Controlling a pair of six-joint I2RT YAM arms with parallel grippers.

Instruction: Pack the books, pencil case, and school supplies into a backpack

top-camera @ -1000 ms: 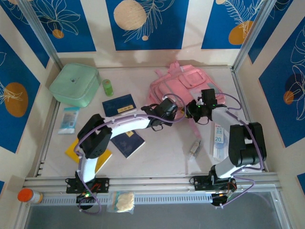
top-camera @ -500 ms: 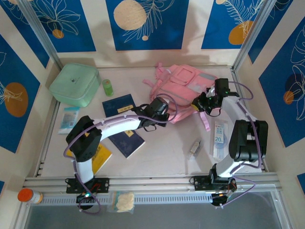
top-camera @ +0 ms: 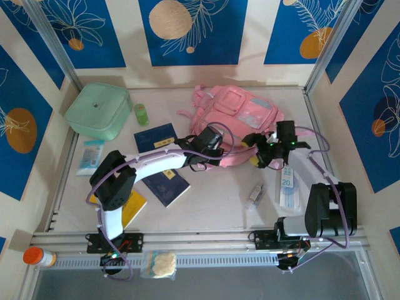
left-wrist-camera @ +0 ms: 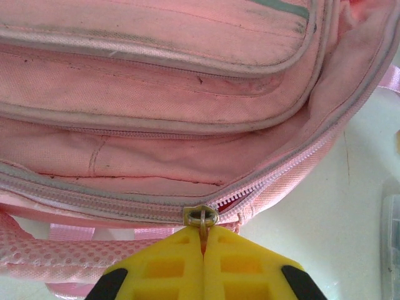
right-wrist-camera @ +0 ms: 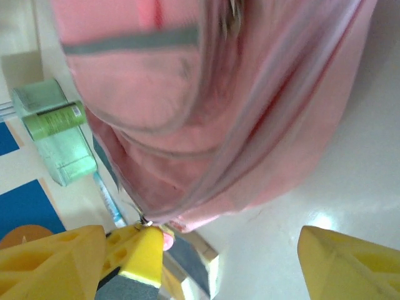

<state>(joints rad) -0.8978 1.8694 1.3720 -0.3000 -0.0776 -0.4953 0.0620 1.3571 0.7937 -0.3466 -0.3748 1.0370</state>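
Observation:
The pink backpack [top-camera: 240,119] lies at the back of the table, front pockets up. My left gripper [left-wrist-camera: 203,242] is shut on its metal zipper pull [left-wrist-camera: 201,216] at the bag's near edge [top-camera: 217,154]; the zipper gapes a little to the right of the slider. My right gripper [top-camera: 257,154] stands open just right of it, beside the bag's lower corner, holding nothing [right-wrist-camera: 200,269]. Two navy books [top-camera: 156,136] [top-camera: 167,184] and a yellow book [top-camera: 129,206] lie to the left. A clear-grey piece [top-camera: 254,195] and a white-blue packet [top-camera: 287,184] lie at the right. The pencil case is out of view.
A mint-green lidded box [top-camera: 98,110] and a small green bottle [top-camera: 141,114] stand at the back left. A teal packet [top-camera: 92,156] lies by the left wall. Walls close in the table on three sides.
My right gripper has let go of the backpack, opened wide and come down toward the near side. The bag has turned. My left gripper stays shut on the zipper pull.

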